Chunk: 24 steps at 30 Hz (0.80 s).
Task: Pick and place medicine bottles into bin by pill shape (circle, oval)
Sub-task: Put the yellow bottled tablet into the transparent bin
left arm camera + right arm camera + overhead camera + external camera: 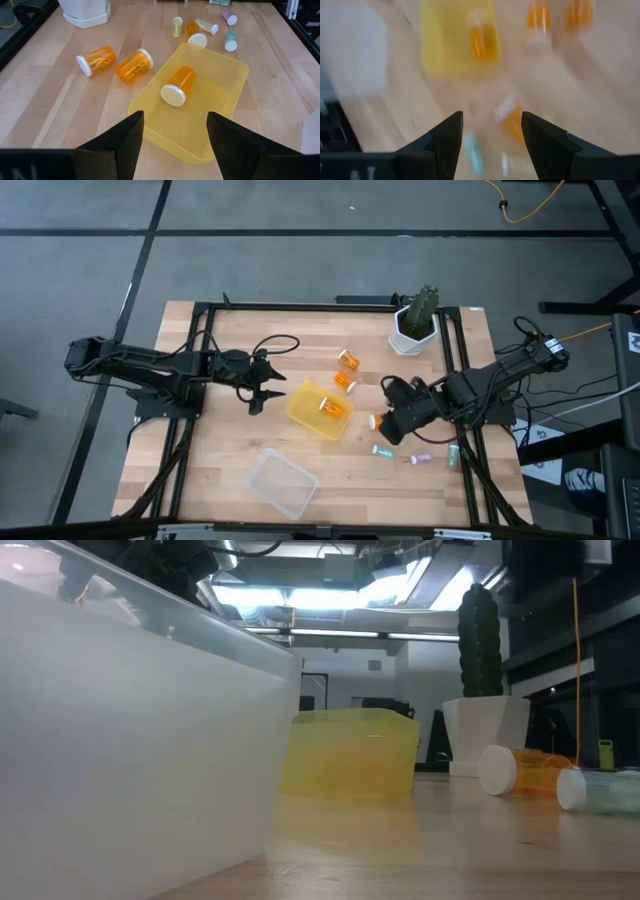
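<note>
Both hands gape empty above the desk [220, 470]: left hand [262, 389] beside the yellow bin [318, 411], right hand [392, 428] over an orange bottle [378, 421]; one bottle [331, 408] lies in the bin; low view: clear bin [130, 730] looms nearest; left wrist: several bottles [134, 65] lie outside; right wrist: blurred.

You find no text, label, brand or number you can read here. The medicine bottles [134, 65] show no legible labels, and neither does the yellow bin [220, 100].
</note>
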Motion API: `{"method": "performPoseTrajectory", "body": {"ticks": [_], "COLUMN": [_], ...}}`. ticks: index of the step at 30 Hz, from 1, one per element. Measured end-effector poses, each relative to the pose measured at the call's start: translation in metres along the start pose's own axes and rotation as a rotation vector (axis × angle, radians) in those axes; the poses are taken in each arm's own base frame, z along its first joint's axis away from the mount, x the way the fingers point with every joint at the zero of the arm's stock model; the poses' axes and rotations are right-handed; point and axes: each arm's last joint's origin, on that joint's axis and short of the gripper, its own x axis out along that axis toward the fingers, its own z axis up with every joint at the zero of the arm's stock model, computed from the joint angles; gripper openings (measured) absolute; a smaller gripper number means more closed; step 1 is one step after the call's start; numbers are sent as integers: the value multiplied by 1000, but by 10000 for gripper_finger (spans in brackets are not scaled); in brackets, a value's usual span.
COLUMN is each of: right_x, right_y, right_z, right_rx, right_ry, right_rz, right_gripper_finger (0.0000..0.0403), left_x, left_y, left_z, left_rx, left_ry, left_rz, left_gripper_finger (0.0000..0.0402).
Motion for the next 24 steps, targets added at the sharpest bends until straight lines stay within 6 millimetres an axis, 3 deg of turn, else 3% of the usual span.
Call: {"method": "performPoseTrajectory", "body": {"ticks": [6, 11, 14, 20, 24], "right_x": [-3, -3, 9, 52, 69], "right_y": [-18, -24, -32, -57, -63], "right_z": [-13, -14, -15, -29, -34], "right_rx": [122, 127, 140, 127, 58], "right_ry": [188, 226, 240, 362, 328], "right_rz": [-170, -213, -263, -328, -316], "right_gripper_finger": [205, 205, 205, 205, 205], "left_x": [0, 0, 0, 0, 0], "left_y": [0, 0, 0, 0, 0], "left_z": [0, 0, 0, 0, 0], "left_rx": [0, 0, 0, 0, 0], "left_ry": [0, 0, 0, 1, 0], "left_rz": [0, 0, 0, 0, 0], "left_gripper_finger": [212, 212, 212, 212, 212]}}
